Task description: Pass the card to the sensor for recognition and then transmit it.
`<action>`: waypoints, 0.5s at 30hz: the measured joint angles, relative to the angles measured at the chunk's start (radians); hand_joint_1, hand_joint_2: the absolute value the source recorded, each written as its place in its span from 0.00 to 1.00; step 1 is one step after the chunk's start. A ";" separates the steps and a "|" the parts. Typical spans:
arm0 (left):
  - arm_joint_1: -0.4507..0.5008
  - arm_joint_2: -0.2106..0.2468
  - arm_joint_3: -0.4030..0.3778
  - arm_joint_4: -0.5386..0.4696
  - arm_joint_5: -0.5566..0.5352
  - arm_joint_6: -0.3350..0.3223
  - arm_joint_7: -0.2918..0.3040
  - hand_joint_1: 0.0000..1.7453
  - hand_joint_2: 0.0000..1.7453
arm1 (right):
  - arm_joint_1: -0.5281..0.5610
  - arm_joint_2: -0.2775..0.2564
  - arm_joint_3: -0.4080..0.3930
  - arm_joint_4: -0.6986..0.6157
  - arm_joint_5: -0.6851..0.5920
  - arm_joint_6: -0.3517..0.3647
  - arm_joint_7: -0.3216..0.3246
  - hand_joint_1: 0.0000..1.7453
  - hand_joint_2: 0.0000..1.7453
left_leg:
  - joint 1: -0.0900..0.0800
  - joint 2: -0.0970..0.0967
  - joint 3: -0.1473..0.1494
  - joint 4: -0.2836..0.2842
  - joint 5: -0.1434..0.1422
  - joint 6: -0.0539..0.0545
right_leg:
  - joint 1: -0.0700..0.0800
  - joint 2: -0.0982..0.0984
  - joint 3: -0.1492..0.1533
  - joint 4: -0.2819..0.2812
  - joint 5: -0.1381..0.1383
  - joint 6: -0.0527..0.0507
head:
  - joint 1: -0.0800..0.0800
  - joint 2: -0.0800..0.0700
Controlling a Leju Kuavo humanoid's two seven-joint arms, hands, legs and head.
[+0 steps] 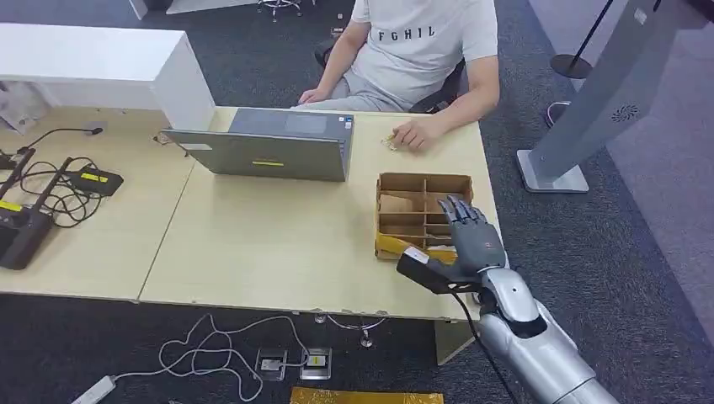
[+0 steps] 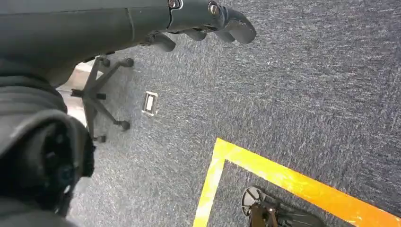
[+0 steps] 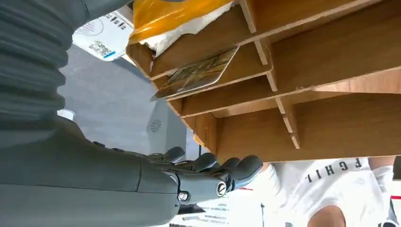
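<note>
A brown cardboard box [image 1: 423, 206] with several compartments stands at the table's right end. In the right wrist view a card [image 3: 196, 73] with a dark printed picture leans in one compartment of the box [image 3: 331, 118]. Something white lies in the neighbouring compartment. My right hand [image 1: 471, 236] hovers over the box's near right part, fingers stretched out and apart, holding nothing; the right hand [image 3: 208, 177] is apart from the card. My left hand [image 2: 208, 21] hangs over the carpet, fingers loosely bent and holding nothing.
A grey laptop [image 1: 269, 151] stands open left of the box. A seated person rests a hand [image 1: 417, 133] on the table's far edge behind the box. A grey stand [image 1: 589, 101] rises on the floor to the right. Cables and black devices [image 1: 50, 198] lie at the left.
</note>
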 joint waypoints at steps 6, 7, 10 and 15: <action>0.000 0.001 0.000 0.000 0.000 -0.006 -0.004 0.00 0.00 | -0.005 0.000 0.000 0.028 0.021 -0.026 -0.006 0.00 1.00 | 0.000 0.000 0.000 0.000 0.000 0.000 | 0.000 0.000 0.000 0.000 0.000 0.000 | 0.000 0.000; 0.000 0.001 0.000 0.000 0.000 -0.008 -0.004 0.00 0.00 | -0.005 0.000 0.000 0.031 0.026 -0.028 -0.006 0.00 1.00 | 0.000 0.000 0.000 0.000 0.000 0.000 | 0.000 0.000 0.000 0.000 0.000 0.000 | 0.000 0.000; 0.000 0.002 0.000 0.000 0.000 -0.008 -0.006 0.00 0.00 | -0.006 0.000 -0.001 0.039 0.029 -0.033 -0.006 0.00 1.00 | 0.000 0.000 0.000 0.000 0.000 0.000 | 0.000 0.000 0.000 0.000 0.000 0.000 | 0.000 0.000; 0.000 0.003 0.000 0.000 0.000 -0.008 -0.006 0.00 0.00 | -0.011 0.000 -0.002 0.055 0.029 -0.034 -0.006 0.00 1.00 | 0.000 0.000 0.000 0.000 0.000 0.000 | 0.000 0.000 0.000 0.000 0.000 0.000 | 0.000 0.000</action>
